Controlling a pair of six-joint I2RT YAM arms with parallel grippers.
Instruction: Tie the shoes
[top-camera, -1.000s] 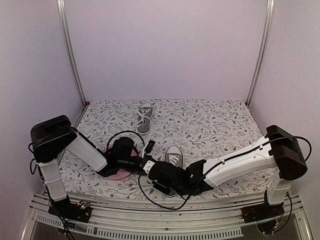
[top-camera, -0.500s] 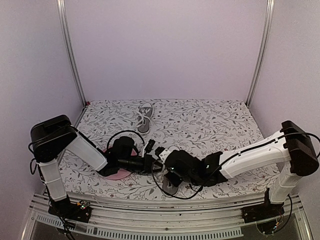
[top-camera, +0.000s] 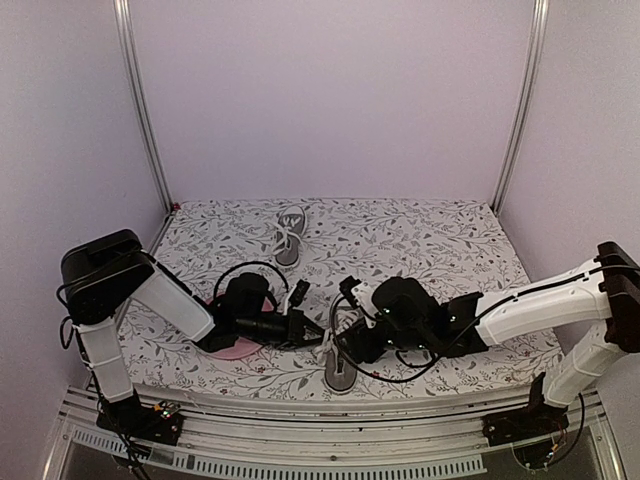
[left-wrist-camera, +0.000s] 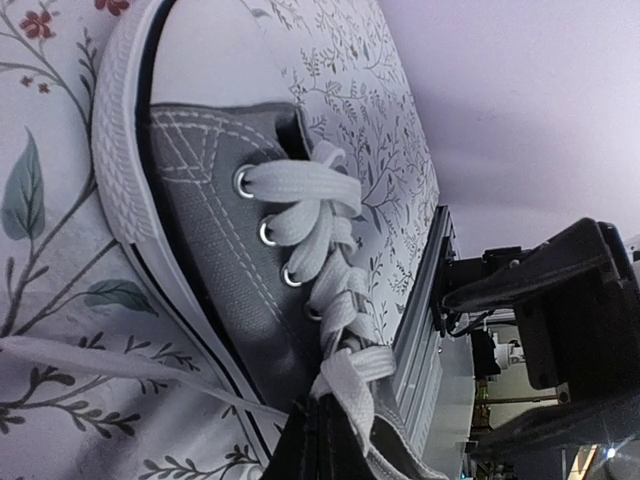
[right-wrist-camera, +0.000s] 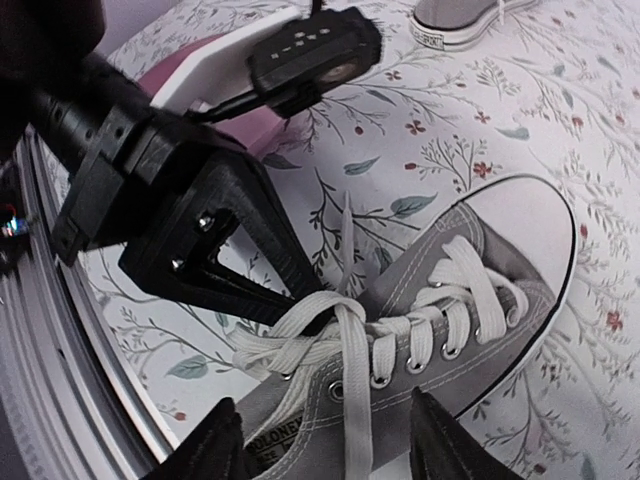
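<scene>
- Top view: the near sneaker (top-camera: 338, 370) lies on the floral tablecloth (top-camera: 430, 240) close to its front edge, toe pointing away from the arm bases
- The left gripper (top-camera: 312, 328) lies low just left of the near sneaker, and the right gripper (top-camera: 352, 343) comes in just right of it, so the shoe's lacing sits between the two
- The far sneaker (top-camera: 290, 235) lies well apart behind the near sneaker, near the back of the cloth; the pink plate (top-camera: 232, 349) is to the near sneaker's left, partly under the left arm
- Left wrist view: the near sneaker (left-wrist-camera: 215, 250) fills the frame, grey canvas with a white toe cap and metal eyelets; its white lace (left-wrist-camera: 330, 290) runs down the eyelets into the left gripper (left-wrist-camera: 318, 420), whose dark fingers are pressed together on a flat end of that lace
- Right wrist view: the right gripper (right-wrist-camera: 335, 440) hangs over the near sneaker (right-wrist-camera: 480, 290) with its fingers (right-wrist-camera: 445, 435) spread wide, gripping nothing
- The left gripper (right-wrist-camera: 315, 300) pinches the white lace (right-wrist-camera: 350, 340) at the top eyelets of the near sneaker; a loose strand trails on the cloth just beyond
- The far sneaker (right-wrist-camera: 455, 20) shows at the top edge and the pink plate (right-wrist-camera: 175, 72) behind the left gripper
</scene>
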